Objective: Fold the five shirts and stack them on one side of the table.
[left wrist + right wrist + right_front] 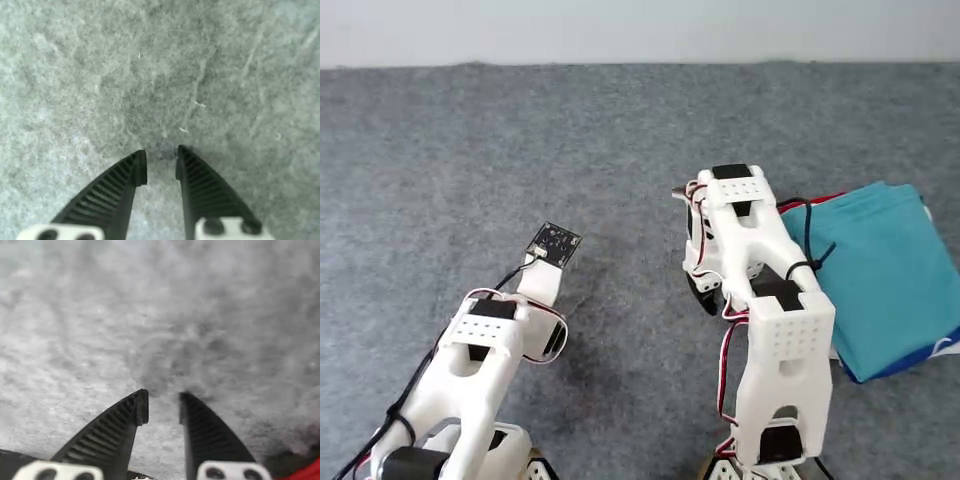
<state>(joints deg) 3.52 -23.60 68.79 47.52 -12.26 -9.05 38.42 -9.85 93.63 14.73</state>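
Your left gripper [161, 165] has its jaws a narrow gap apart with nothing between them. Your right gripper [163, 407] stands the same way, parted a little and empty.

From the high view, you see the left arm [485, 350] low on the near left side of the grey table [620, 130], its wrist pointing out toward the middle. The right arm [770, 330] stands near the middle right, bent down so its dark fingertips sit close to the cloth. Just beside it, at the table's right edge, lies the stack of folded shirts [880, 270]. A teal shirt is on top, a red edge [802, 205] shows at the far side, and a blue layer [910, 365] peeks out at the near side.

In the left wrist view, your ribbed black fingers [125, 185] hang just over bare grey felt.

In the right wrist view, the fingers [120, 427] are likewise over grey felt, and a scrap of red fabric [311, 470] shows at the corner.
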